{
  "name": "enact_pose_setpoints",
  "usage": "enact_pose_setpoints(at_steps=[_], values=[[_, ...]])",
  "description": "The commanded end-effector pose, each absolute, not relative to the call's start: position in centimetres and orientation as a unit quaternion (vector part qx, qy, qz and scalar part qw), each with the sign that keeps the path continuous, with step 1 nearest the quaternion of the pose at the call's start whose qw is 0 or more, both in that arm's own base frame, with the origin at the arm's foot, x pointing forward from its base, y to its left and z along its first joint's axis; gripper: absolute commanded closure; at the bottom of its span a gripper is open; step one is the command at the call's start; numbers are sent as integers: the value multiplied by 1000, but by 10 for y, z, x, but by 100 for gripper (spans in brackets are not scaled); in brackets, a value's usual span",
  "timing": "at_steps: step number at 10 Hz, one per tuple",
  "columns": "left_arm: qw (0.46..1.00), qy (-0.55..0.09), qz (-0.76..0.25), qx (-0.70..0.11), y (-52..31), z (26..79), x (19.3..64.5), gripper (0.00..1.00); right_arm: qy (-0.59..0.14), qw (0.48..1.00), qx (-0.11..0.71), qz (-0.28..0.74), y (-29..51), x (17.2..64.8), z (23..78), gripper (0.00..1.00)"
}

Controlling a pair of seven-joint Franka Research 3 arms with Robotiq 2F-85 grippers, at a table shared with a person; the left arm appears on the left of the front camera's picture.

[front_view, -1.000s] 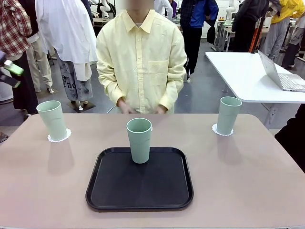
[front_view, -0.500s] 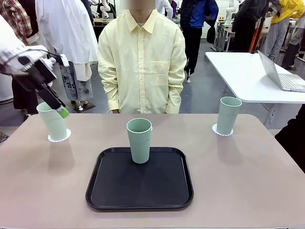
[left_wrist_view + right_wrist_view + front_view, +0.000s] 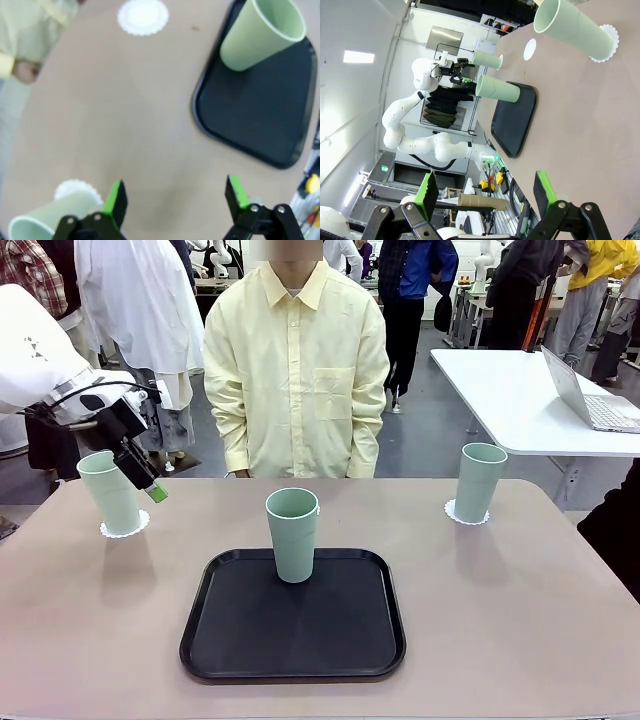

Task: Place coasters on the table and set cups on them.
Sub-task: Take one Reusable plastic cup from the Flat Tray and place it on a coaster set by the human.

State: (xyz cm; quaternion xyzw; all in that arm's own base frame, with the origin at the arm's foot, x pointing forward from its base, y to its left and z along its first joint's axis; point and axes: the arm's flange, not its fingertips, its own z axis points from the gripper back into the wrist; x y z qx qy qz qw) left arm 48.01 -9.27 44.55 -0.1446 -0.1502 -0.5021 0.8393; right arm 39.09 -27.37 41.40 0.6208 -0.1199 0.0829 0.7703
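L gripper (image 3: 175, 195): jaws wide apart, nothing betw. them. A sec ago the arm barely shows at the table's (image 3: 520, 620) left edge. Now it's swung in and hangs just above the left cup (image 3: 110, 492), tips angled down toward the middle.
Left cup vs gripper: the cup sits outside the jaws, beside one finger. Can't tell if they touch.
R gripper (image 3: 485, 192): also wide open and empty, held back off the right cup (image 3: 480, 480), no change.
Left cup: upright on its coaster (image 3: 125, 525) near the far-left corner, same spot as before.
Right cup: upright on its coaster (image 3: 466, 512) near the far-right corner, unmoved.
Mid cup (image 3: 292, 533): upright at the far edge of the black tray (image 3: 300, 630), no coaster under it.
Spare coaster (image 3: 143, 16): lies bare on the table betw. the tray's far edge and the table's far edge, just in front of the person (image 3: 295, 370).
Person: hands at the far edge a sec ago, now drawn back off the table.
Meaning: two of three sets look done. With the last coaster down and the person clear, the L arm is prob. heading for the mid cup.
Next: needs to get past the left cup w/o knocking it, then close on the mid cup and carry it over the tray rim to the bare coaster.
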Motion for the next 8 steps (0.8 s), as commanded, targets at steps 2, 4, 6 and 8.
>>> enact_pose_setpoints(at_steps=[2, 4, 6, 8], values=[[836, -158, -507, -139, -95, 455, 475, 0, -119, 771, 621, 81, -274, 391, 414, 0], [836, -158, -507, -139, -95, 455, 475, 0, -119, 771, 621, 81, -274, 391, 414, 0], [837, -158, -505, -141, -94, 454, 478, 0, -119, 771, 621, 81, -274, 391, 414, 0], [765, -242, -575, -160, -122, 432, 464, 0, -119, 771, 621, 81, -274, 391, 414, 0]])
